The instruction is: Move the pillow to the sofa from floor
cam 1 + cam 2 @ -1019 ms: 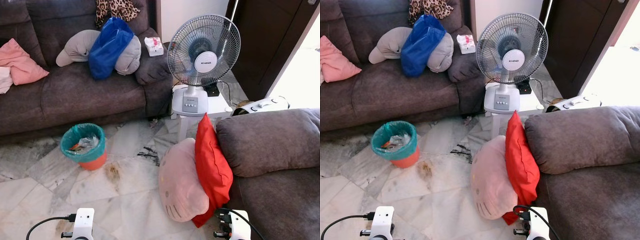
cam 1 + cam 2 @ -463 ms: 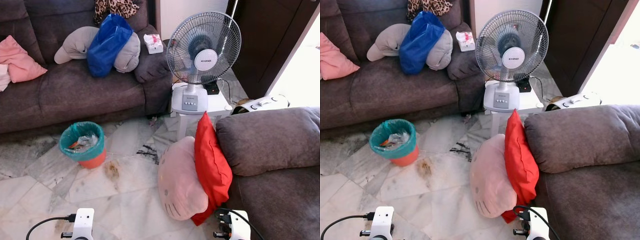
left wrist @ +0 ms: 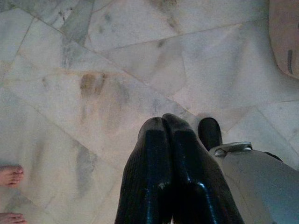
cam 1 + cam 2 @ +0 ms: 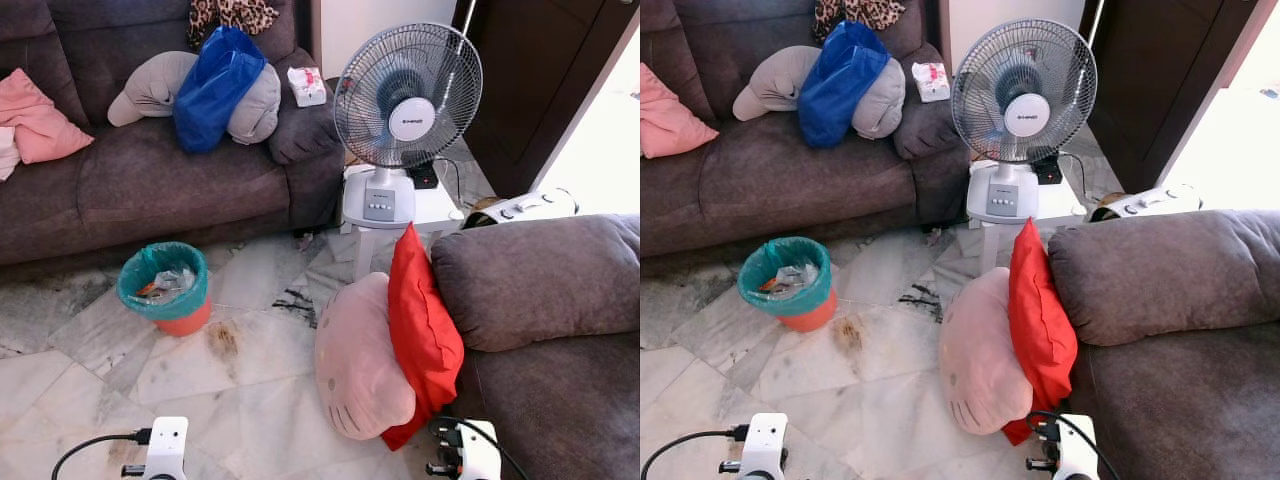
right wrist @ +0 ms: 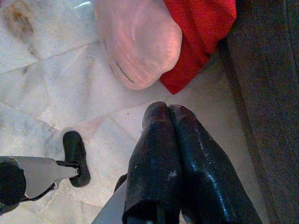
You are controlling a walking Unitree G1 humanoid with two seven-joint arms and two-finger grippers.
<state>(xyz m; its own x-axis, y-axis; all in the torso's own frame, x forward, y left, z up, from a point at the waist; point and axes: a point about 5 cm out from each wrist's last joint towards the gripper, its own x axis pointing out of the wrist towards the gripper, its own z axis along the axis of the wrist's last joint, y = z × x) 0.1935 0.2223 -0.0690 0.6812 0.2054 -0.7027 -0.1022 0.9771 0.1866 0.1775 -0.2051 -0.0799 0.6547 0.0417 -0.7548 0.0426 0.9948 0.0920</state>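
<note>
From the head camera you have two pillows on the marble floor: a pink pillow with a cat face, and a red pillow standing on edge between it and the near sofa on your right, both leaning against that sofa's arm. A second sofa runs along the far side and carries one pink cushion, one grey pillow, one blue bag and a small packet. One fan stands on a white stool between the two sofas, and one teal-lined bin sits on the floor before the far sofa.

In your left wrist view the left gripper hangs over bare marble, its two black fingers pressed together with nothing between them. A person's toes show at the frame's edge.

In your right wrist view the right gripper likewise has its fingers closed and empty, hanging just short of the pink pillow's lower end, with the red pillow's corner beside it.
</note>
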